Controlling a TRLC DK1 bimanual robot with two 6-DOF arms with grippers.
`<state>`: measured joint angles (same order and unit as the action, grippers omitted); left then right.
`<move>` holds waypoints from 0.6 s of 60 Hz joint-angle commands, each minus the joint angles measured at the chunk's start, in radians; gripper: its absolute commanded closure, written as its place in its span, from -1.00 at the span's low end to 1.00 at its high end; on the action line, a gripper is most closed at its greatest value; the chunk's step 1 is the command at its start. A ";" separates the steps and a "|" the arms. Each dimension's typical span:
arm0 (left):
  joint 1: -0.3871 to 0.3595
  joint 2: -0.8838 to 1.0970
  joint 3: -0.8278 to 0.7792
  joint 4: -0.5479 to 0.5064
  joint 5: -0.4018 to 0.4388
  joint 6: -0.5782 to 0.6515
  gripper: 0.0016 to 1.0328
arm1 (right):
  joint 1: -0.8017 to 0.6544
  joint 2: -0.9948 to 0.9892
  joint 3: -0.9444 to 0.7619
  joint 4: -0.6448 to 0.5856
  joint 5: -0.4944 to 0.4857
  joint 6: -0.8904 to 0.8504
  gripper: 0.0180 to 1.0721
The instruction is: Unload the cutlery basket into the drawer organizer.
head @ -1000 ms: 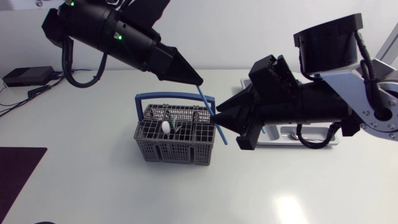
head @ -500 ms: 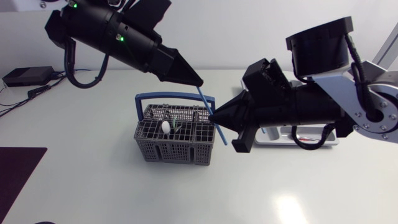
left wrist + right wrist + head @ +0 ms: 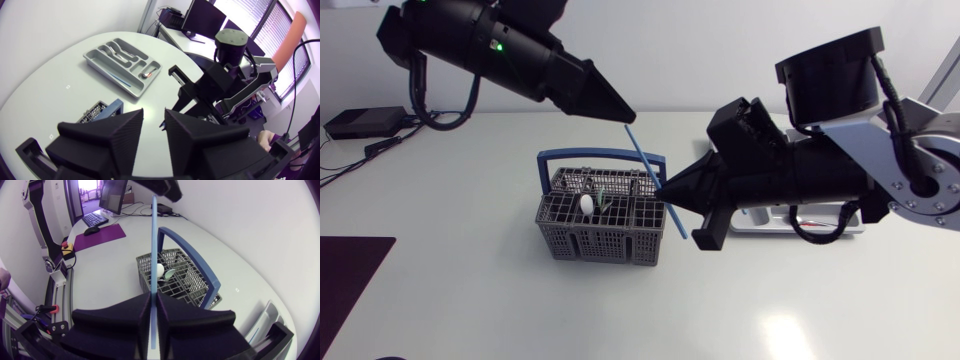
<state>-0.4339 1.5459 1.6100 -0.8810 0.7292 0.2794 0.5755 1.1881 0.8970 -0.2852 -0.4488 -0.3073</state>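
Blue stick is held slanting over basket edge, on the tabletop's middle, clamped mid-length in right hand. Left hand is seen with fingers apart, empty, just off the stick's upper end. White-tipped piece and others are left in basket. A few pieces are already laid in organizer. Judged mid-task.

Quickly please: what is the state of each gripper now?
Left gripper: open, holding nothing.
Right gripper: closed on the blue stick.
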 commanded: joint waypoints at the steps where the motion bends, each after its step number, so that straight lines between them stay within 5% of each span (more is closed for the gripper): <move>1: 0.034 0.011 0.053 0.007 0.012 -0.043 -0.35 | 0.007 -0.033 -0.007 -0.022 0.001 0.010 0.88; 20: 0.170 -0.043 0.074 0.016 0.003 -0.032 -0.48 | -0.144 -0.136 -0.024 -0.131 -0.031 -0.012 0.88; 36: 0.147 -0.087 -0.056 -0.096 -0.122 0.092 -0.46 | -0.431 0.036 0.028 -0.143 -0.085 -0.016 0.88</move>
<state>-0.2657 1.4826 1.6257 -0.9443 0.6350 0.3206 0.2016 1.1358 0.8997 -0.4225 -0.5251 -0.3157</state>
